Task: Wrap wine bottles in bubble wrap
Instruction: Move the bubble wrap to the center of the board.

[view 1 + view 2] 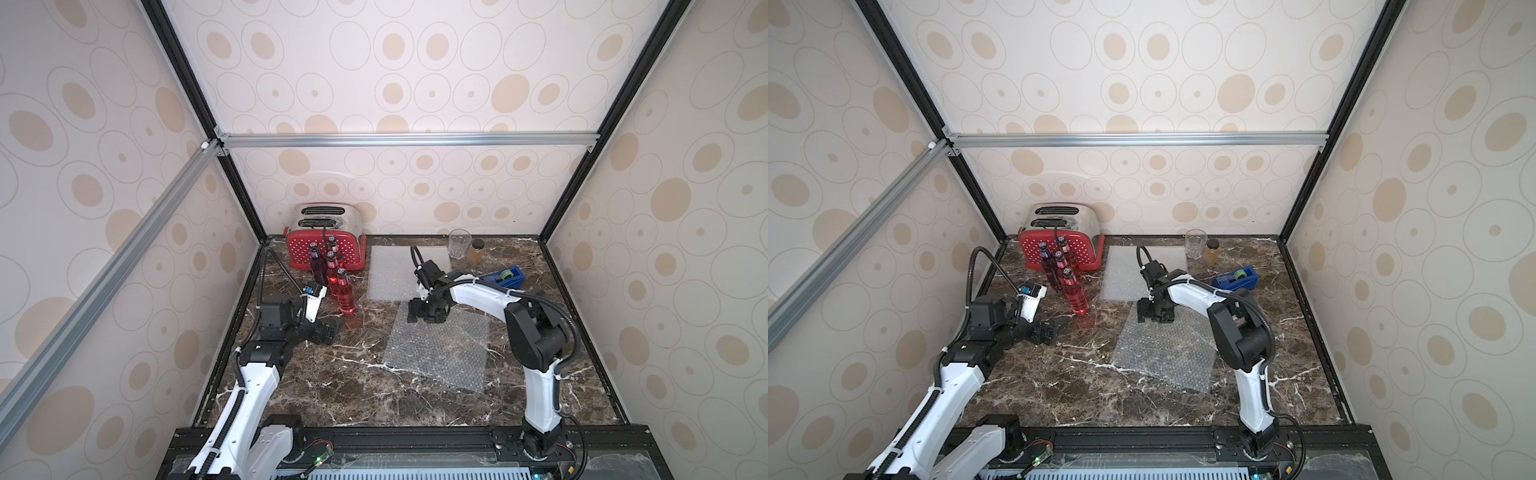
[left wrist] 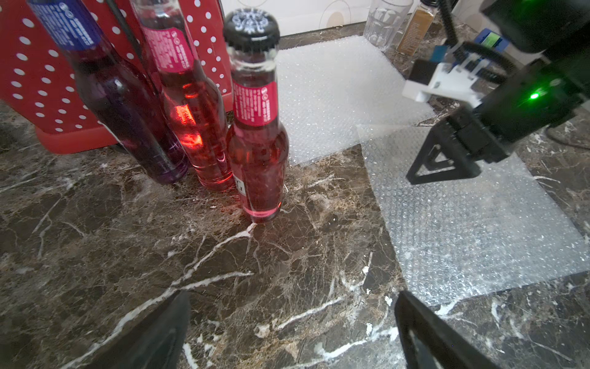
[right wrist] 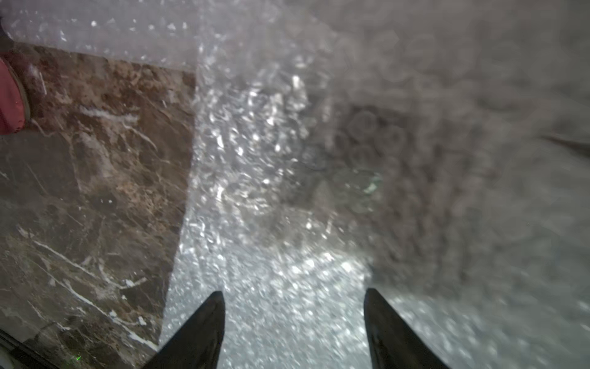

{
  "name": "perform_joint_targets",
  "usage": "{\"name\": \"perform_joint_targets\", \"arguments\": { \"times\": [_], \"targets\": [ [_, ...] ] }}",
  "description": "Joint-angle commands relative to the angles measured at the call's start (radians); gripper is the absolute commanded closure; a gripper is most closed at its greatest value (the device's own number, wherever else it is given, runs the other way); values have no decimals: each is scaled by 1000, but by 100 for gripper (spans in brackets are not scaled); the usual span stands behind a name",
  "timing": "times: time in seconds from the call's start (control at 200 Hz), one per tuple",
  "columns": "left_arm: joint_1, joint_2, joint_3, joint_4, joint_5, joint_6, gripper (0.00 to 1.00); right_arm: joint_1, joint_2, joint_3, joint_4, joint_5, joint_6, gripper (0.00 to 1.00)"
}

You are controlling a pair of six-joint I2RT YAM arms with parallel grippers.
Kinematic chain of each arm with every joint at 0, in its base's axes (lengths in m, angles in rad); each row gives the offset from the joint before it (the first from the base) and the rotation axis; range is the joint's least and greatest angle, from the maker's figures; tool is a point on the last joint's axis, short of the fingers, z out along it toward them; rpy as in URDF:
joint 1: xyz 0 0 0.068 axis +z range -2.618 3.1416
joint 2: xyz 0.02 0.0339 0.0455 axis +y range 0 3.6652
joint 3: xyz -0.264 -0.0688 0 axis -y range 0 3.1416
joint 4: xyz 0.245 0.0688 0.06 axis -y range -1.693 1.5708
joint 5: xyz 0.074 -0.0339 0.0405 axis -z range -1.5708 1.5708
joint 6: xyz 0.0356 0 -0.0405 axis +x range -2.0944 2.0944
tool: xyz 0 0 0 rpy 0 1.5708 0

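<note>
**Four bare bottles, two sheets on the desk, both grippers open**

A dark brown marble desk point(image 1: 332, 395) fills the floor of a booth with cream walls printed in beige ovals. In both top views the four wine bottles point(image 1: 332, 274) stand upright in a tight cluster at the far left, just in front of a chrome toaster point(image 1: 332, 216) with a red dotted side. None is wrapped. Two pieces of bubble wrap lie on the desk. The far sheet point(image 1: 395, 274) is right of the bottles, and the near sheet point(image 1: 440, 349) is turned at an angle, its far corner meeting the far sheet's near edge. A drinking glass point(image 1: 460, 243), an amber jar point(image 1: 476, 251) and a blue tape dispenser point(image 1: 505, 278) stand at the far right.

Only the left wrist view shows the labels. The purple bottle point(image 2: 127, 105) and two red ones are visible there, the nearest red bottle point(image 2: 258, 143) with its black cap; the fourth is hidden behind them. At that picture's edge the left gripper point(image 2: 287, 306) is spread wide over bare marble, holding nothing, short of the nearest bottle.

The right wrist view shows the right gripper point(image 3: 293, 292) with its two dark tips apart, nothing between them and bubbled plastic beneath. Much of that picture is grey blur, so whether the tips touch the sheet cannot be told. A red bottle base is cut off at its edge.
</note>
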Motion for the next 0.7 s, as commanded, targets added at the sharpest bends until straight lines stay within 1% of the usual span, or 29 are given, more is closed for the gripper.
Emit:
{"name": "perform_joint_targets", "arguments": {
  "times": [0.0,0.115,0.321,0.471,0.696],
  "targets": [
    [0,-15,18,-6,18,12,1,36,54,50,62,-77,27,30],
    [0,-17,17,-5,16,10,1,67,95,55,74,-96,32,32],
    [0,-12,22,-9,16,12,1,120,96,15,109,-118,42,33],
    [1,-10,20,-6,18,10,1,136,96,14,111,-116,41,34],
    [0,-9,31,-6,17,2,1,135,145,97,70,-71,39,34]
  ]
}}
